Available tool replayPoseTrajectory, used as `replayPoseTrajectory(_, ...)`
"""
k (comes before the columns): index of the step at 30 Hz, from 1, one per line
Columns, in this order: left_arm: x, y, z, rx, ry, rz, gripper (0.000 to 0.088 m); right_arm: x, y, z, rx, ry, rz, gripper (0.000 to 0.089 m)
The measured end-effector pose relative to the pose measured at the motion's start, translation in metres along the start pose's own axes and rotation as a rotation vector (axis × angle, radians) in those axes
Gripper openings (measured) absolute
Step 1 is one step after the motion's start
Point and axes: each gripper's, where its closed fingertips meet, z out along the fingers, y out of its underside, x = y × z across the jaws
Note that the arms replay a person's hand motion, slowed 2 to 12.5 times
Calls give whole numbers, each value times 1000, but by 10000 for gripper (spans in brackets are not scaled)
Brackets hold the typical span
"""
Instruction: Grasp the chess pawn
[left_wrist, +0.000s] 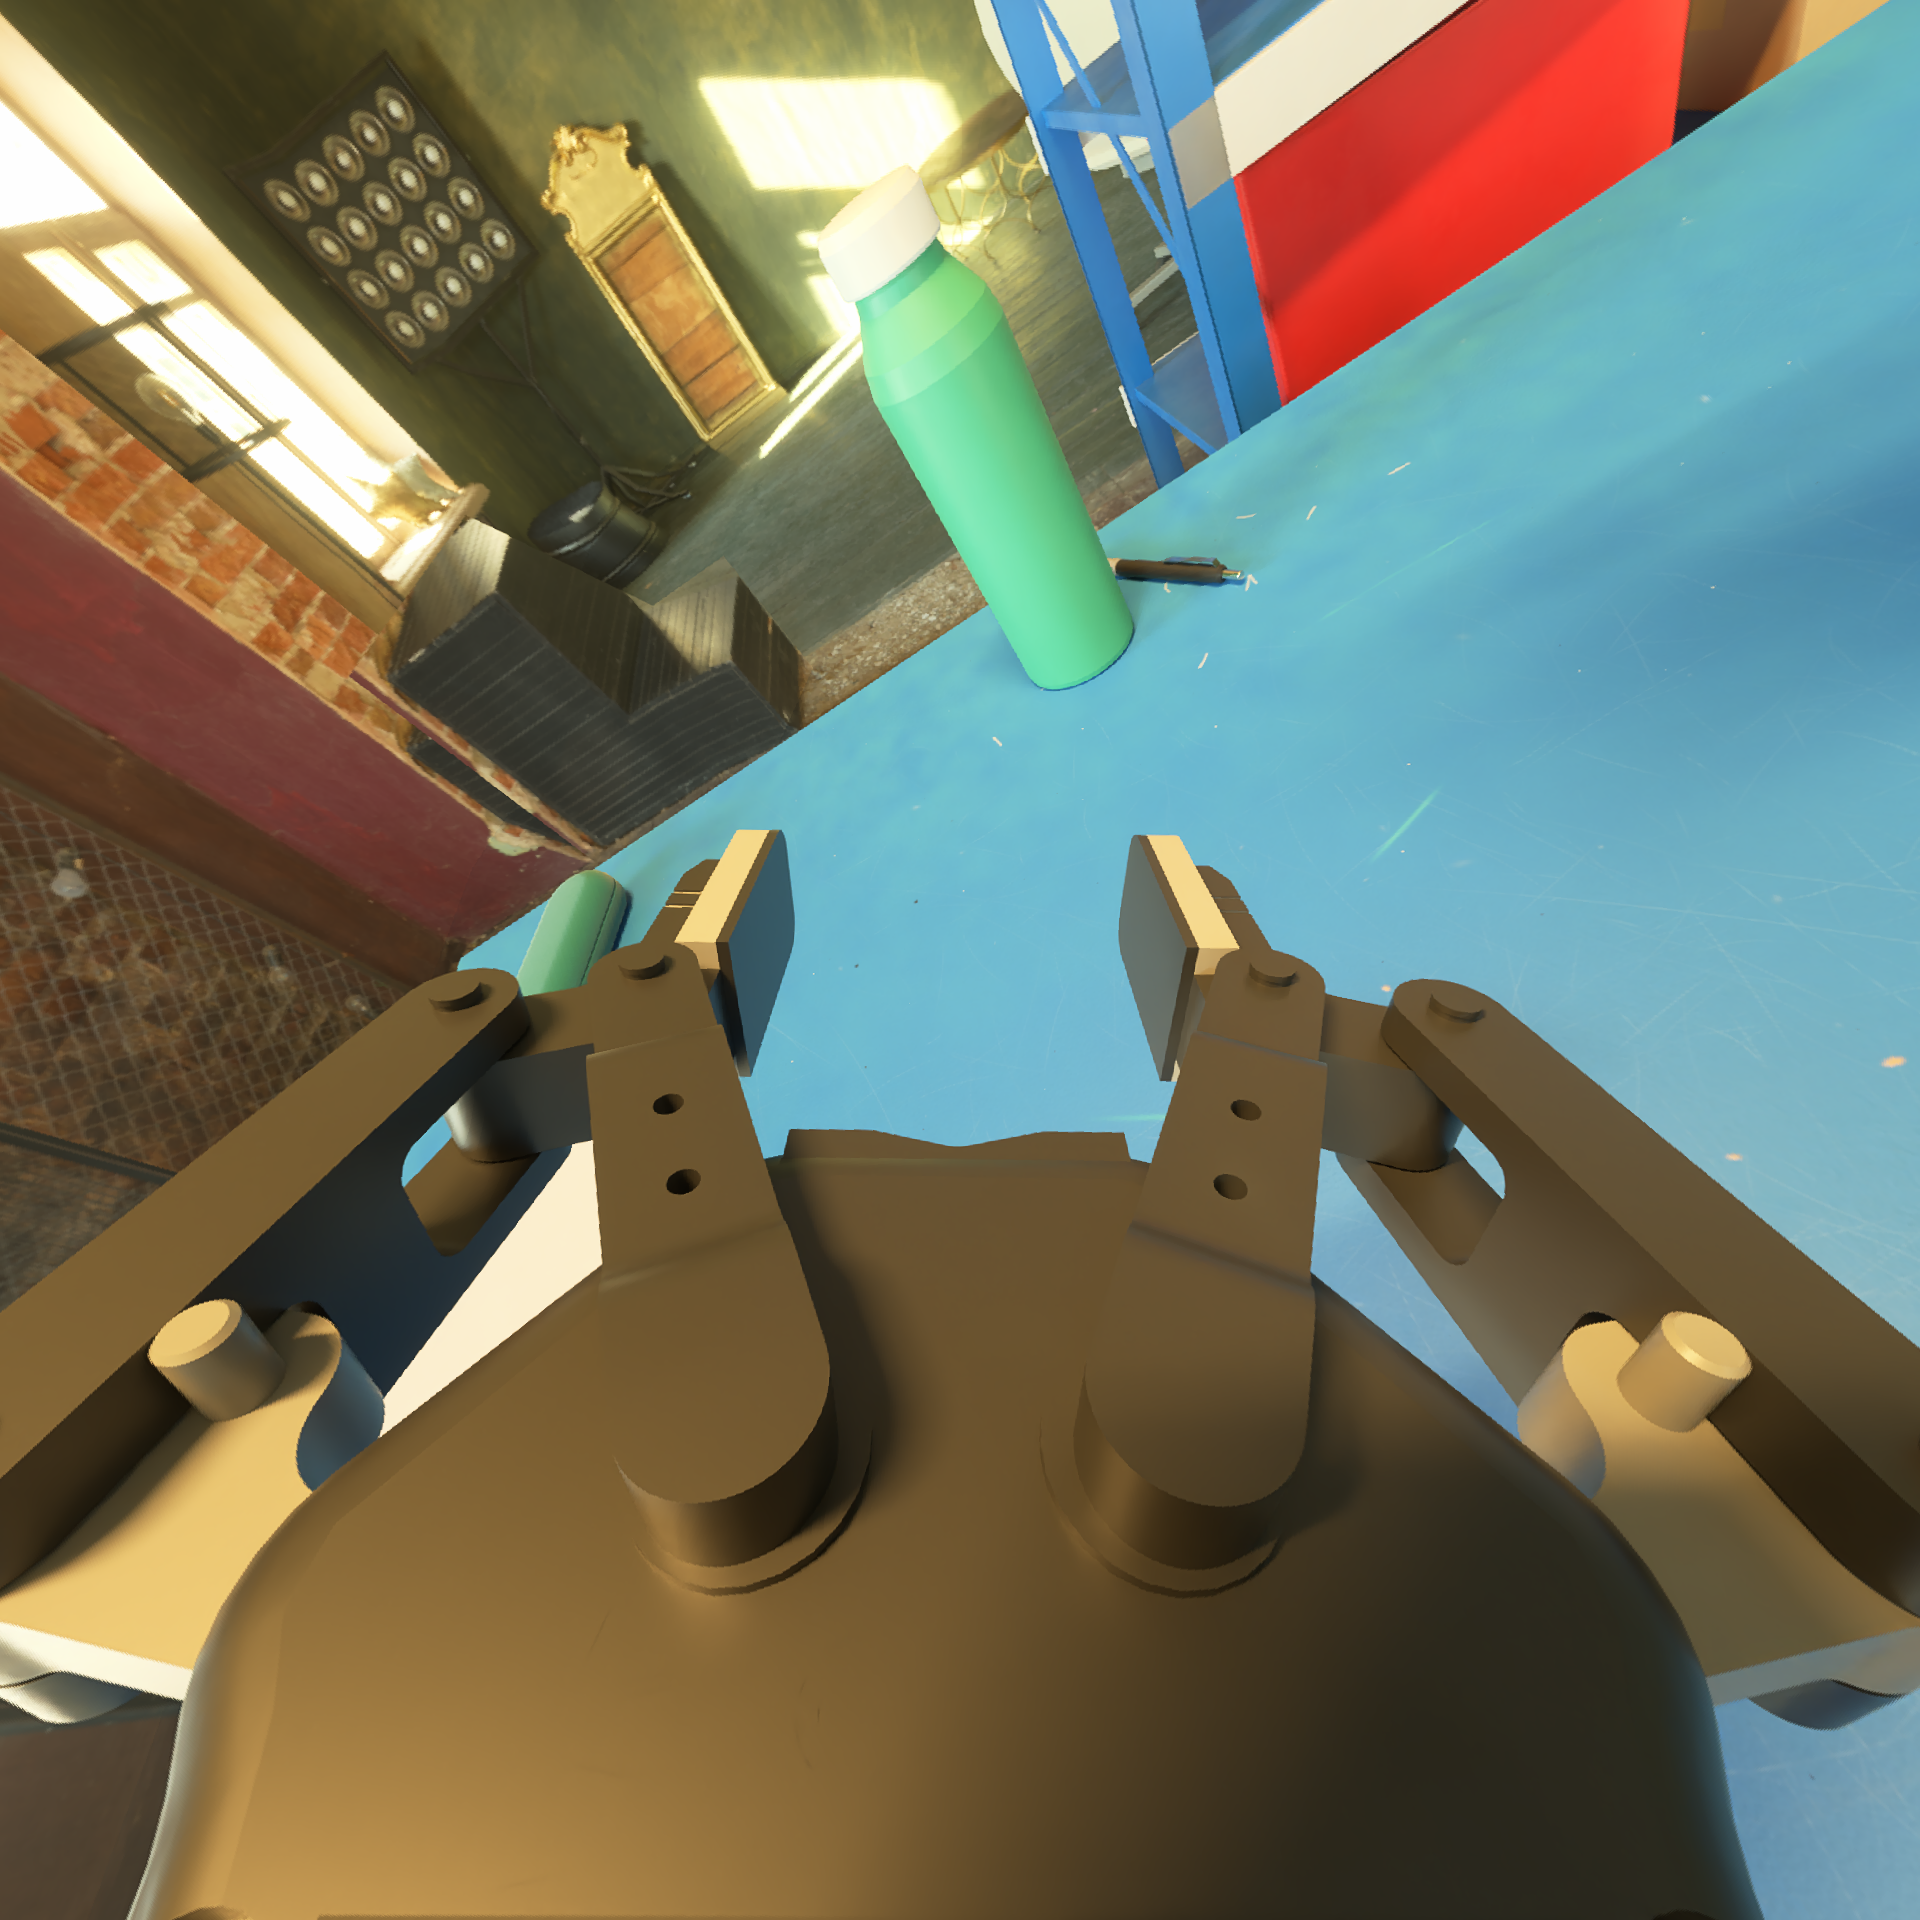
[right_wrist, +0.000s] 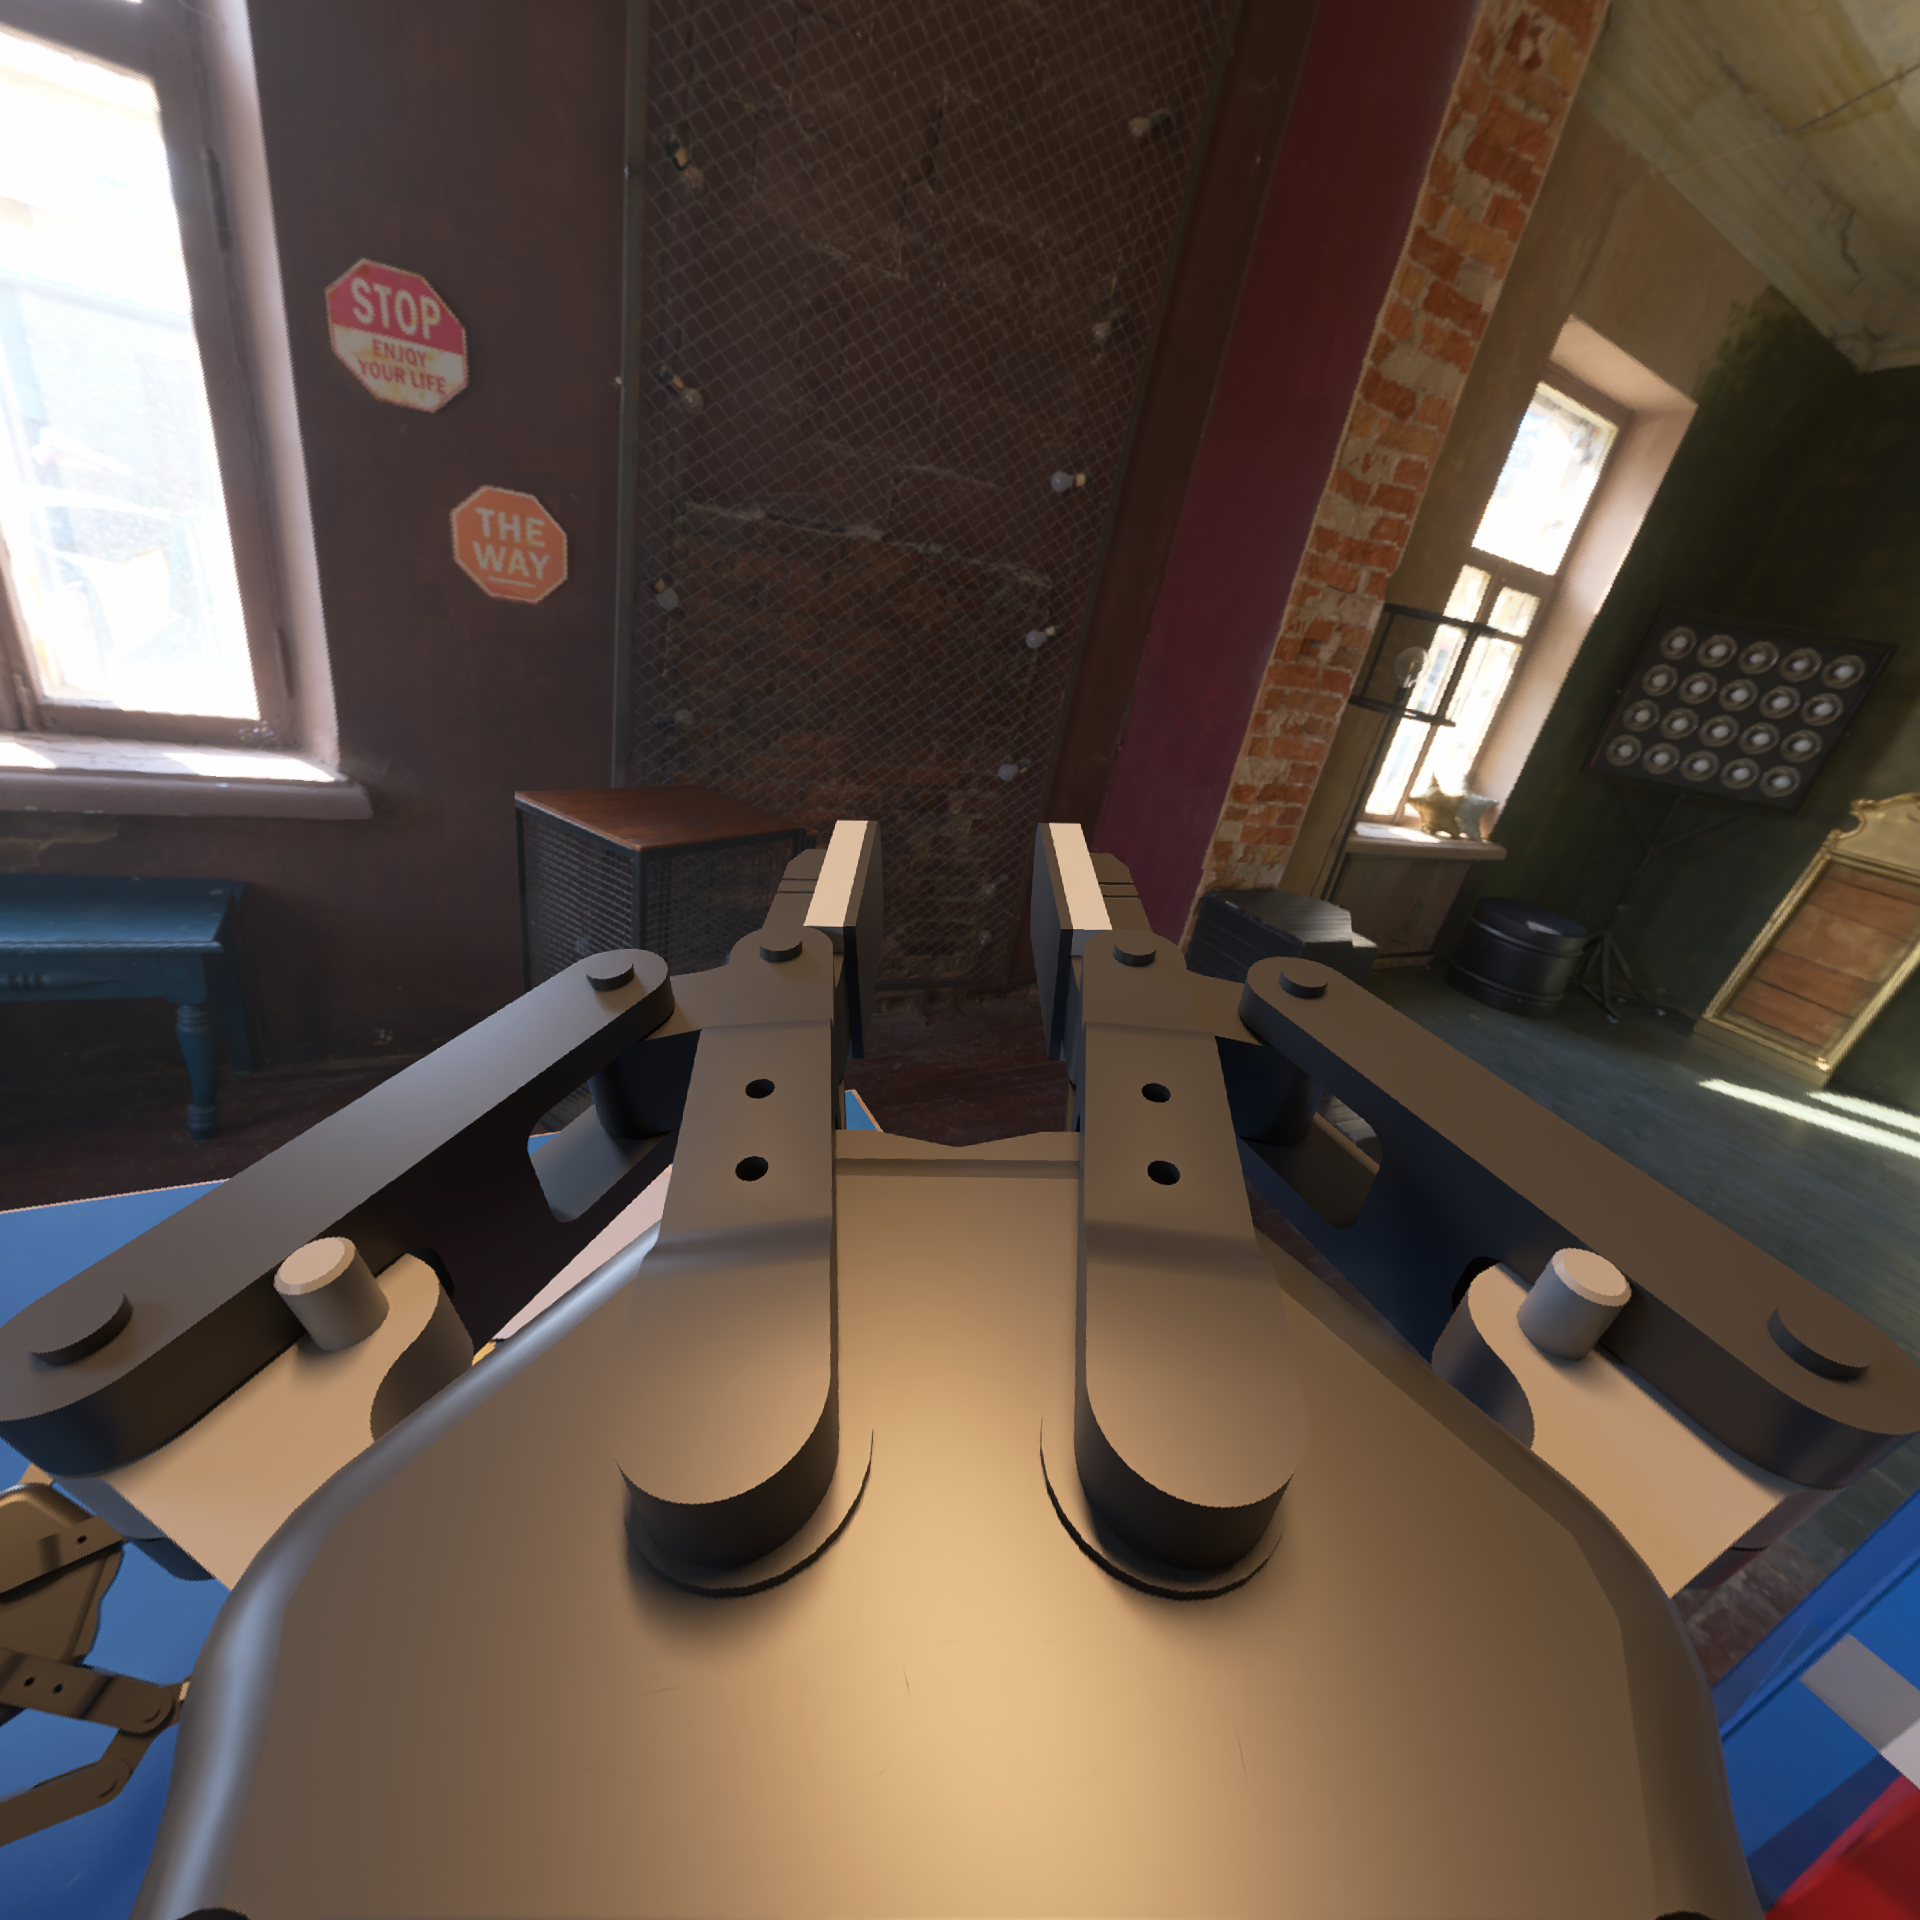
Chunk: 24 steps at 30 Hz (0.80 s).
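Left gripper (left_wrist: 956, 935): spread wide, nothing between the pads, angled down over bare blue tabletop (left_wrist: 1455, 935). Right gripper (right_wrist: 956, 914): parted by a narrower gap, also empty, raised and aimed out at the room wall, with only slivers of tabletop below it.

No chess pawn to be seen in either view, so its place cannot be told; possibly beneath a gripper body or outside both frames. Needs finding first.

Just beside the left finger, half hidden: a short green cylinder (left_wrist: 571, 930) lying close to the tabletop's edge. Farther ahead, near the same edge: a tall green bottle (left_wrist: 987, 447) with a white cap, upright. Just beside its base: a dark pen (left_wrist: 1174, 569) lying flat. Beyond those: a blue rack (left_wrist: 1122, 208) and a red and white box (left_wrist: 1455, 208).

Judged from the task alone: probably small, light, rigid and smooth, with a rounded head and a narrow stem. Best pinched at the stem, just above the base. Likely to tip or squirt out if caught on the curve.

Plenty of open tabletop ahead and to the right of the left gripper. Tighter on its left: drop-off close by, cylinder easily nudged over.
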Motion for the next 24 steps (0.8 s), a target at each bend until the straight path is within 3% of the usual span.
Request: replayPoseTrajectory(24,-1,-1,-1,6,5,-10,566,34,6,-36,17,65,53,259)
